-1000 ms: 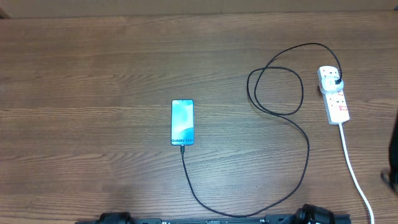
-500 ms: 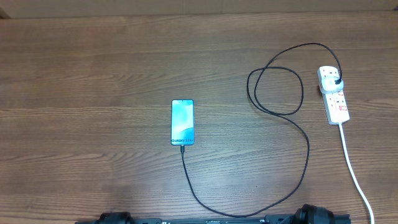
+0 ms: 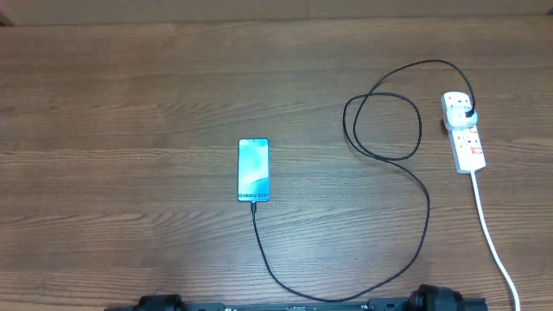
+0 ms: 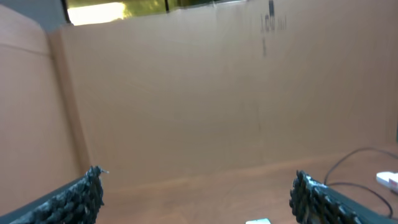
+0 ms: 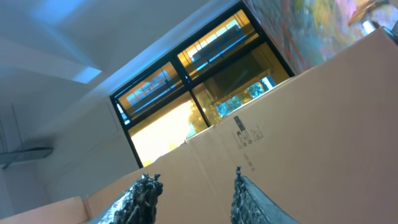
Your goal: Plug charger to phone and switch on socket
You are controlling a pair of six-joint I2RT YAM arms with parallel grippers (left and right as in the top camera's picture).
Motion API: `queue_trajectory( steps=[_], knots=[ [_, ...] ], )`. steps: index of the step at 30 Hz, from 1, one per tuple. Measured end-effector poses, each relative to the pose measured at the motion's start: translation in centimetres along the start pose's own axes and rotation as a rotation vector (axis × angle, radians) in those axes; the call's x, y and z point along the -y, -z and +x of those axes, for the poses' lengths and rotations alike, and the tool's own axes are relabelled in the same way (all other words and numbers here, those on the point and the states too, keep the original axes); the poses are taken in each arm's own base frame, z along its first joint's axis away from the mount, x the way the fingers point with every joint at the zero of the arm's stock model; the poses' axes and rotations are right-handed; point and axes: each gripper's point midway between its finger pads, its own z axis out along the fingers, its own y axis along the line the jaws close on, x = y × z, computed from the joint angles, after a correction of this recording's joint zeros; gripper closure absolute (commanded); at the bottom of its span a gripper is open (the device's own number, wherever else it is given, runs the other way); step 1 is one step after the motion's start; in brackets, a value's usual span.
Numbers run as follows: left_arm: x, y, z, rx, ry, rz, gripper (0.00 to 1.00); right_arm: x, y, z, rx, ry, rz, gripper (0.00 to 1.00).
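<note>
The phone (image 3: 253, 170) lies flat mid-table, its light-blue screen lit. The charger's thin black cable (image 3: 406, 250) runs from the phone's near end, curves right and loops up to its white plug (image 3: 467, 112), which sits in the white socket strip (image 3: 464, 132) at the right. The connector tip meets the phone's near edge. Neither gripper shows in the overhead view. My left gripper (image 4: 196, 190) is open and empty, facing a cardboard wall; the phone's top edge (image 4: 257, 221), the cable (image 4: 348, 163) and the strip (image 4: 388, 180) show low in the left wrist view. My right gripper (image 5: 194, 186) is open and empty, pointing upward.
The strip's white cord (image 3: 494, 242) runs to the table's near right edge. A cardboard wall (image 4: 205, 93) stands along the far side of the table. The arm bases (image 3: 432, 300) sit at the near edge. Windows (image 5: 186, 74) show in the right wrist view.
A dark arm part at the far right edge one second ago has left the overhead view. Phone, cable and strip have not moved.
</note>
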Motion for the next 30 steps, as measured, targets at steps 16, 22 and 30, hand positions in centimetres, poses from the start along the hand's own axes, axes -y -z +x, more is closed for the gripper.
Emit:
queue_trajectory(
  steps=[16, 22, 30],
  knots=[
    [0.5, -17.9, 13.6, -0.181, 0.025, 0.081, 0.00, 0.7, 0.1, -0.4, 0.011, -0.019, 0.021, 0.56],
    [0.7, -20.9, 18.4, -0.188, 0.026, 0.082, 0.00, 0.7, 0.1, -0.4, 0.013, -0.020, 0.023, 0.56],
    [1.0, -22.7, 24.1, -0.206, 0.029, 0.087, 0.00, 0.7, 0.1, -0.4, 0.013, -0.020, 0.024, 0.55]
  ],
)
